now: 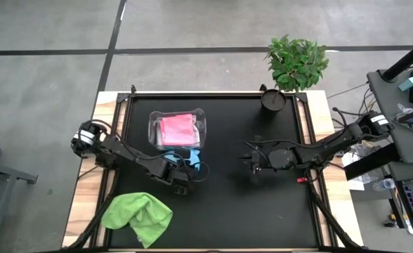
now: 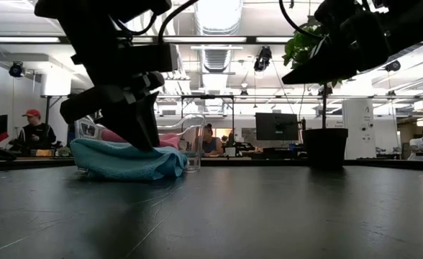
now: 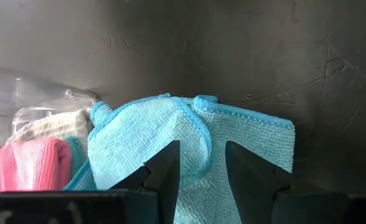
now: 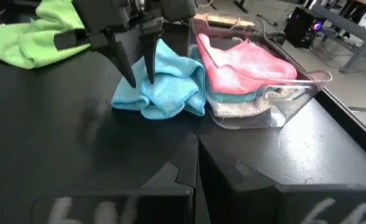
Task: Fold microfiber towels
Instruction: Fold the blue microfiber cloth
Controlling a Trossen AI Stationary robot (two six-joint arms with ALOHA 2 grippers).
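- Left hand [image 4: 134,73], fingers narrowly apart, holds nothing, poised over the crumpled blue towel [image 4: 164,87] on the surface.
- Green towel [image 1: 138,216] unfolded in front of it; pink towel [image 1: 177,129] sits in the tub [image 1: 201,116].
- Right hand [image 1: 251,163] shut, idle.

I see open table [image 1: 227,211] right of the clear tub [image 1: 201,133]; blue towel [image 1: 194,160] touching it and left end effector [image 1: 180,184] block its near side.
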